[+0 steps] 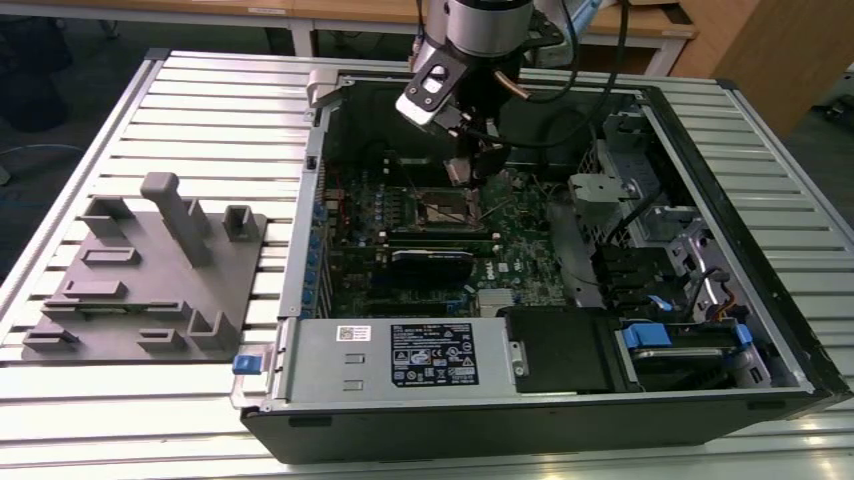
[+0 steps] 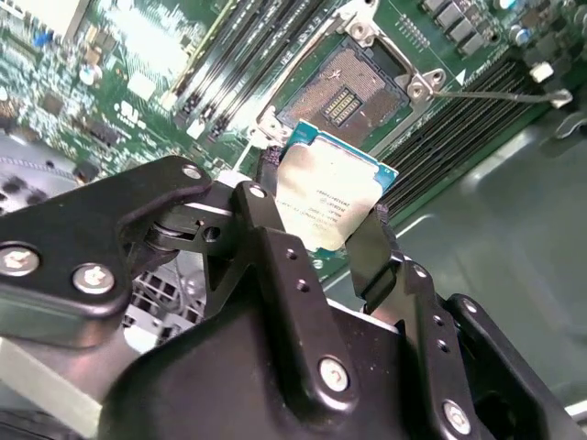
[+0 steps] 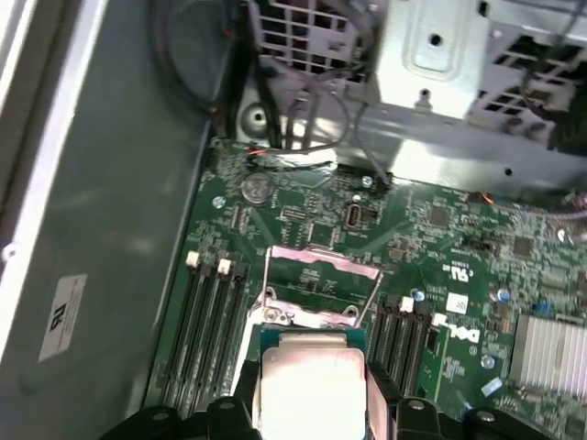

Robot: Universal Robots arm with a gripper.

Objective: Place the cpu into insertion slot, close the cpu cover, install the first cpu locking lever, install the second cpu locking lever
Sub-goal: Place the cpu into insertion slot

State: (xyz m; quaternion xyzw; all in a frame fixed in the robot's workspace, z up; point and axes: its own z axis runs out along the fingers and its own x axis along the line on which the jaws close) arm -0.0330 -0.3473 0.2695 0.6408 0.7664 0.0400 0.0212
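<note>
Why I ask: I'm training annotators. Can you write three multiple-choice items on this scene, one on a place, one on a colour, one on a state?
1. Where is the cpu? A in the insertion slot; B between the fingers of the gripper; C in a person's hand.
2. What colour is the motherboard? A green; B red; C white.
3. How is the insertion slot? A filled by the cpu; B hidden under a heatsink; C open, contacts bare.
Answers: B, the second wrist view shows the fingers clamping its edges; A, the board is green in both wrist views; C, its contact field shows, with the cpu held apart from it.
</note>
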